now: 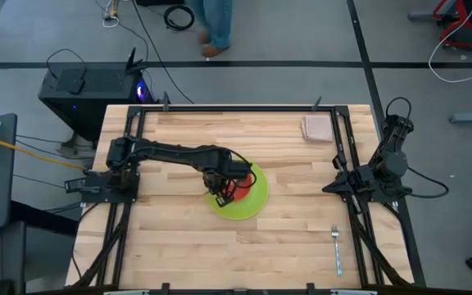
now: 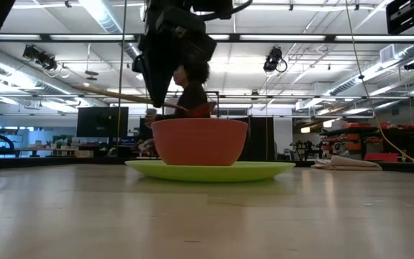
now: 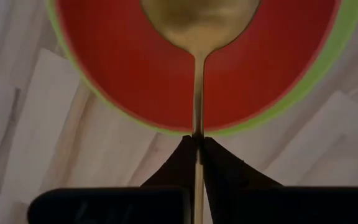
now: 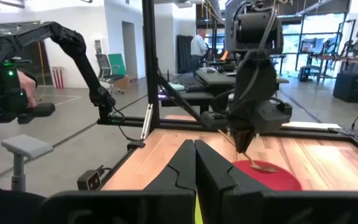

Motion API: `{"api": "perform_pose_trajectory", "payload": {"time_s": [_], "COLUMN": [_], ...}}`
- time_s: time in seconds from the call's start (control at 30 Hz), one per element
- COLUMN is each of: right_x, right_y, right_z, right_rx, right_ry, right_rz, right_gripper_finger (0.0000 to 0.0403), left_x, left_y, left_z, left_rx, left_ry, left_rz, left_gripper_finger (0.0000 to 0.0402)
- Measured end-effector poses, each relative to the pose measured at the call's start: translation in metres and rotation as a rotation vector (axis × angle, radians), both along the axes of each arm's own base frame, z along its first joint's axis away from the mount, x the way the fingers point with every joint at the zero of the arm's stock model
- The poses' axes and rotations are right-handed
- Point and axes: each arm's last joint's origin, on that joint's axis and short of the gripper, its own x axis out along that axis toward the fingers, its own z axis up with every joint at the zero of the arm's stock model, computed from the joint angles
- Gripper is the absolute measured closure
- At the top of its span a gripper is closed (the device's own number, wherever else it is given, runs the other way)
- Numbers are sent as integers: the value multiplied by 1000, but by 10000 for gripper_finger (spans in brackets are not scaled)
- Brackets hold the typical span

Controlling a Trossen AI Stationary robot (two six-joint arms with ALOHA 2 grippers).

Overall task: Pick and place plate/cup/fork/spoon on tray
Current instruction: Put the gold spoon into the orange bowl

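Over the bench's centre my left tool pinches the spoon above the cup on the plate, the fork untouched at five o'clock, no tray visible.

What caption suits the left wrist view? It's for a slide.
Left gripper, shut on the spoon, holds its gold bowl over the red cup on the green plate.

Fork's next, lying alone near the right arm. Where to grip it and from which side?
Grip the fork mid-handle, coming straight down with the right gripper, jaws across its width. It lies flat on the table, slim, tines toward the far edge, with nothing beside it, so a top-down pinch looks best.
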Motion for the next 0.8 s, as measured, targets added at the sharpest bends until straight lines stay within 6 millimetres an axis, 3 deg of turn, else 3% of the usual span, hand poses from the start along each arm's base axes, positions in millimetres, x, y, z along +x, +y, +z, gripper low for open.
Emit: {"api": "perform_pose_trajectory", "payload": {"time_s": [0.3, 0.8], "right_x": [0, 0], "right_y": [0, 0], "right_z": [-1, -1], "right_rx": [0, -1], "right_ry": [10, 11], "right_rz": [0, 1], "right_gripper_finger": [399, 399], "left_x": [4, 9], "left_y": [11, 10], "left_z": [-4, -10], "left_rx": [-1, -50], "left_ry": [-11, -18], "left_rz": [24, -1], "left_gripper_finger": [373, 370]}}
